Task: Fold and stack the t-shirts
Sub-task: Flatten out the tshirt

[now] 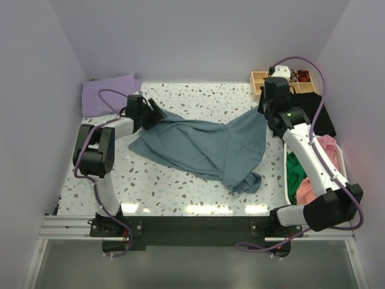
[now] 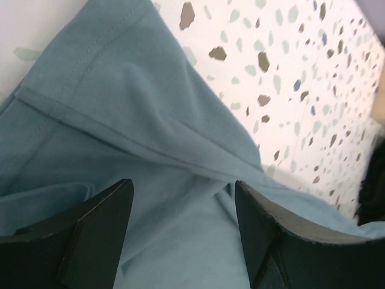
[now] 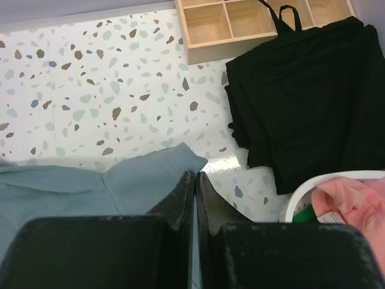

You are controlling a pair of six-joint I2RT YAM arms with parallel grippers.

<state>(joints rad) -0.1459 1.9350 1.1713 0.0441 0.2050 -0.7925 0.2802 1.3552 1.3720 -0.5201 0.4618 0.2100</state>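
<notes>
The blue t-shirt lies spread and rumpled across the middle of the speckled bench. The left pincer stands apart over the shirt's back left corner, cloth between its fingers. The right pincer is together at the back right corner; whether it pinches cloth I cannot tell. A lavender t-shirt sits in the back left corner. At the right, a white basket holds pink and green clothes. Both arms reach forward, elbows bent.

No legible text, label, brand, number or sign anywhere in view.
</notes>
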